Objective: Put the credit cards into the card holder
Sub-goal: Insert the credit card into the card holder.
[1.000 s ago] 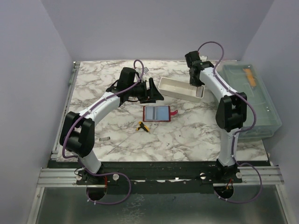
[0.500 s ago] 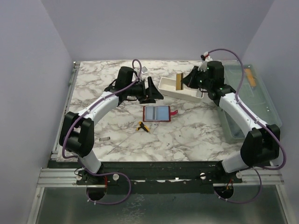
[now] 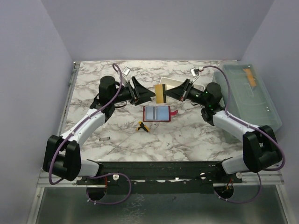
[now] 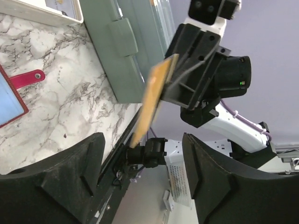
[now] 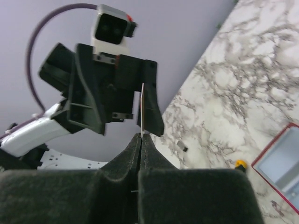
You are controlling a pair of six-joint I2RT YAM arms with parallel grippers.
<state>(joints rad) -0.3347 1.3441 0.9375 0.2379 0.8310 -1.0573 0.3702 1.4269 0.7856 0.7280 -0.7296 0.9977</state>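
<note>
Top external: tan-gold credit card (image 3: 160,93) is pinched flat by the closed right gripper (image 3: 168,92); left gripper (image 3: 152,94) is spread wide, nothing grasped.

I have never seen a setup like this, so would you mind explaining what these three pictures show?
These are two robot arms bolted to a marble table, each ending in a two-finger gripper. One picture looks down from above; the other two come from a camera on each wrist. The right gripper is shut on a tan-gold card, held in the air in front of the open left gripper. On the table lie an opened red card holder, a small yellow-handled tool and, at the right, a clear lidded bin.
</note>
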